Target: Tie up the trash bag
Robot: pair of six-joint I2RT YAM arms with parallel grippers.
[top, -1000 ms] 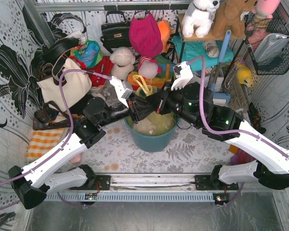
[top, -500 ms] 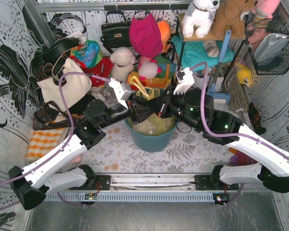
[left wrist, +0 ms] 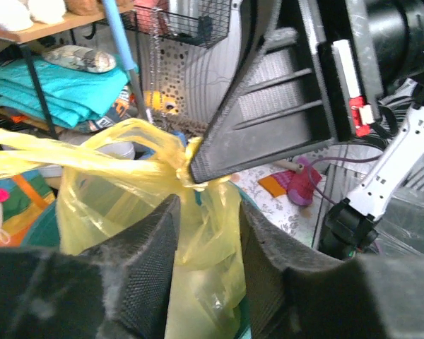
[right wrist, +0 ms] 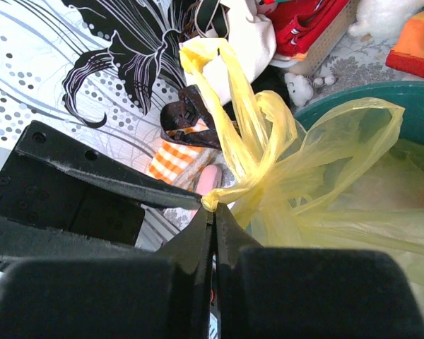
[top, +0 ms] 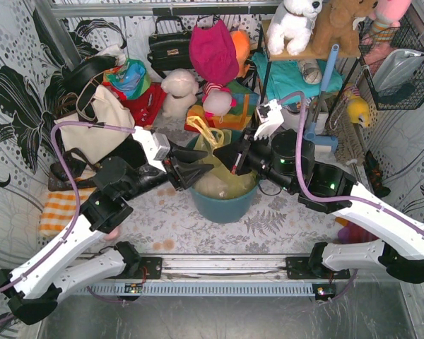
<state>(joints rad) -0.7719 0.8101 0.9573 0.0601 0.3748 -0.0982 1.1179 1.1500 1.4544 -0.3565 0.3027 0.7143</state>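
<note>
The yellow trash bag [top: 226, 176] sits in the round teal bin [top: 222, 208], with crumpled paper inside. Its long top ends [top: 203, 129] rise in a twisted loop behind the bin. My right gripper [top: 219, 155] is shut on the gathered neck of the bag, seen in the right wrist view [right wrist: 213, 206] with plastic bunched at the tips. My left gripper [top: 198, 164] is open and empty, just left of the bag's neck. In the left wrist view [left wrist: 208, 226] its fingers [left wrist: 145, 268] straddle loose yellow plastic [left wrist: 198, 247] without touching it, below the right gripper's fingers [left wrist: 261, 113].
A cream tote bag [top: 95, 127], a dark handbag [top: 171, 48], soft toys [top: 180, 88] and a red basket crowd the back. A shelf [top: 297, 53] with toys stands at the back right. An orange checked cloth [top: 60, 208] lies at the left.
My left gripper has let go of the bag, opened and drawn back to the left. My right gripper still pinches the bag's neck, nearly in the same place.
</note>
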